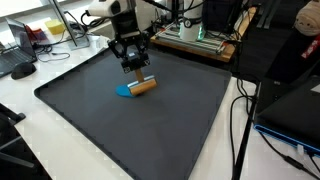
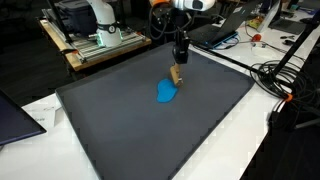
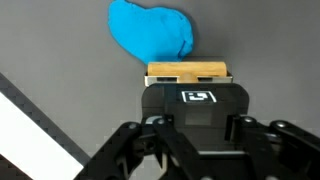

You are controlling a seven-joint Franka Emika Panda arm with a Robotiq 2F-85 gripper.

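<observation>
Claw (image 3: 187, 88) clenched on wooden roller (image 3: 187, 72), blue lump (image 3: 150, 32) just beside it

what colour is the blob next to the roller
The blob is bright blue, clearest in the wrist view.

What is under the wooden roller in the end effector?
Around the wooden roller, the dark mat and a blue lump beside it show. Whether the roller rests on either is not clear even from the side views.
</observation>
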